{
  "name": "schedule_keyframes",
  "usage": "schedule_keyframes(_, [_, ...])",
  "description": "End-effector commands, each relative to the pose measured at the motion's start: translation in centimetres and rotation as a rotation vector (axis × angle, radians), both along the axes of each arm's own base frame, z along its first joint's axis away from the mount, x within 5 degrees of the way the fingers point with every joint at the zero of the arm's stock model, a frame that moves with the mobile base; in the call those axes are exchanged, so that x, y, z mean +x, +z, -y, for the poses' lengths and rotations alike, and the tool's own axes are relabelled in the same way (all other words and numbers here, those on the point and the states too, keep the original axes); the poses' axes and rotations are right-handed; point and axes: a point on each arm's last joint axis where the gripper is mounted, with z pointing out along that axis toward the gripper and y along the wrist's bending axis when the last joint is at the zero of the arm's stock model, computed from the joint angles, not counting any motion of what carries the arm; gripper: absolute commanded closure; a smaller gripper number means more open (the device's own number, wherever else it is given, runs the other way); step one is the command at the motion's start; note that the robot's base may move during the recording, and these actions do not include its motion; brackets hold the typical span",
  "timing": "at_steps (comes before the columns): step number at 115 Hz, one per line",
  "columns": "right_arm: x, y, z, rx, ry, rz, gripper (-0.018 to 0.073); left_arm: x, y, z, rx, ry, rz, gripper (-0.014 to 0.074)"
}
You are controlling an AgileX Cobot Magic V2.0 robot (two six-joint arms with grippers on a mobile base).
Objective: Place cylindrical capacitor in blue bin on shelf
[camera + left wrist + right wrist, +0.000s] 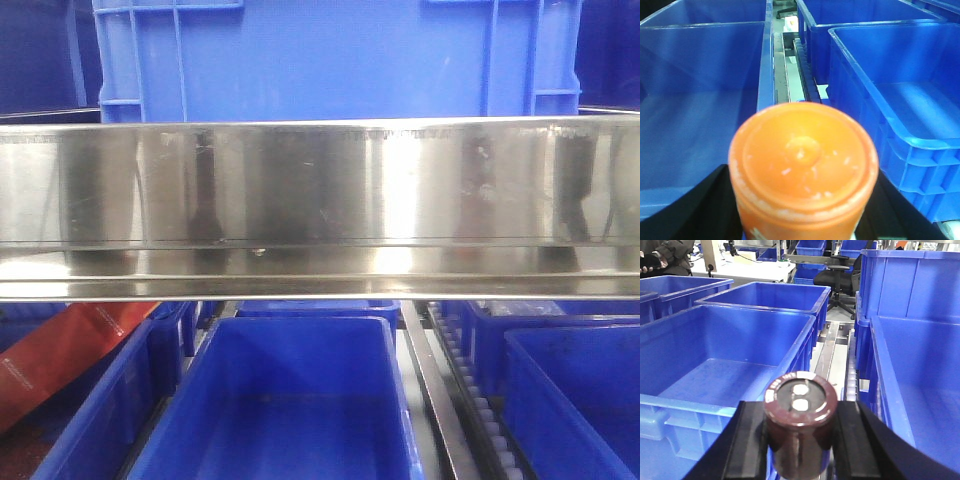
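Note:
My right gripper (800,442) is shut on a dark brown cylindrical capacitor (800,402), held upright between the black fingers (747,440), with two pale terminals on its top. It hovers over the gap between a blue bin (700,340) on the left and another blue bin (920,375) on the right. My left gripper (802,205) is shut on an orange cylinder (802,160) that fills the view, above the rail between two blue bins (700,75) (900,135). The shiny steel shelf beam (320,200) crosses the front view; neither gripper shows there.
A blue crate (330,60) stands on the tier above the beam. Below it are a blue bin (290,400) in the middle, more bins at the sides, a red strip (70,350) at the left and white rollers (485,405). An office chair (840,275) stands behind.

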Motion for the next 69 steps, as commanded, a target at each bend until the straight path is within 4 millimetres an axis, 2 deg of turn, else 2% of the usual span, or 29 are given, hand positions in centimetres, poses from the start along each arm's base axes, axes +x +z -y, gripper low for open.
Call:
schedule_keyframes(1, [-0.1,0.5,0.1,0.002,-0.002,0.040,0.0713,-0.2,0.3,0.1,-0.005,-0.007,0.024,0.0707])
schedule_keyframes(36, [-0.1,0.5,0.1,0.002,-0.002,0.040,0.0713,0.0,0.7,0.1,-0.017,-0.010,0.072,0.0707])
schedule_keyframes(44, [-0.1,0.6,0.0,0.007,-0.002,0.051,0.0713,0.0,1.5,0.3,-0.040,-0.020,0.114,0.0707])
schedule_keyframes(58, [-0.1,0.9,0.0,0.034,0.005,0.073,0.0713,1.3,3.2,1.1,-0.035,-0.085,0.122,0.0707])
schedule_keyframes(69, [-0.1,1.0,-0.1,0.055,0.012,0.080,0.0713,3.1,4.6,3.0,-0.010,-0.202,0.099,0.0707])
